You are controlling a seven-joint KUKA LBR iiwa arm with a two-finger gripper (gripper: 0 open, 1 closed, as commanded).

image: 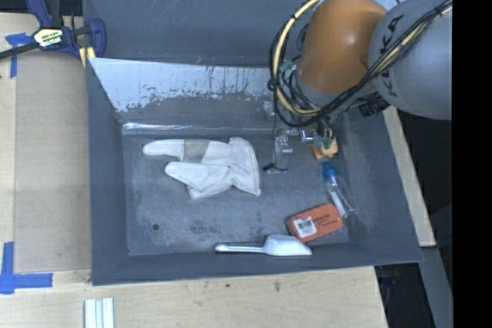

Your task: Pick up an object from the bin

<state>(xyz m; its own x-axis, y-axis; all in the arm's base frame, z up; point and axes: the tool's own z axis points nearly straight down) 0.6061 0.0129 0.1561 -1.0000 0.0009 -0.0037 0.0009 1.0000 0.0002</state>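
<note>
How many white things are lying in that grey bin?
2. A crumpled white cloth lies mid-floor in the bin, towards the left. A white plastic spoon lies along the near edge. Others may be hidden under the arm.

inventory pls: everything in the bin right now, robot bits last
bin: 1, grey metal, centre of the view
cloth: 1, white, crumpled, left-centre of the bin floor
scoop: 1, white plastic, along the near wall, handle pointing left
packet: 1, orange with a white barcode label, near right corner, just above the scoop's bowl
tube: 1, pen-like, clear with blue, right side of the floor, between the packet and the wrist
arm: 1, grey, with an orange cover and yellow and black cables, reaching in from the right
gripper: 1, dark, over the floor just right of the cloth
</note>
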